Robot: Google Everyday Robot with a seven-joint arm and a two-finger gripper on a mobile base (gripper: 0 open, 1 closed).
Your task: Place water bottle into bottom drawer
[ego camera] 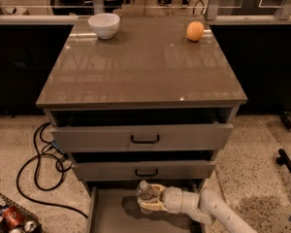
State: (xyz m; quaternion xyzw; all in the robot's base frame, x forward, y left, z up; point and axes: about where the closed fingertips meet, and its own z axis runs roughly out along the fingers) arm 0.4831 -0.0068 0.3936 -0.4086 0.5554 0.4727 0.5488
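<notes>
Over the bottom drawer (110, 218), the pincer (145, 201) clamps the upright water bottle (144, 189).

**Legible text: none recorded**

Item 1: water bottle (144, 193). Its label is not readable at this range. It is held between the closed fingers of the gripper (148, 202), low over the bottom drawer (111, 216).

Item 2: red can (12, 216) in the wire basket (2, 200) on the floor at left. It possibly carries print, but none can be made out.
</notes>
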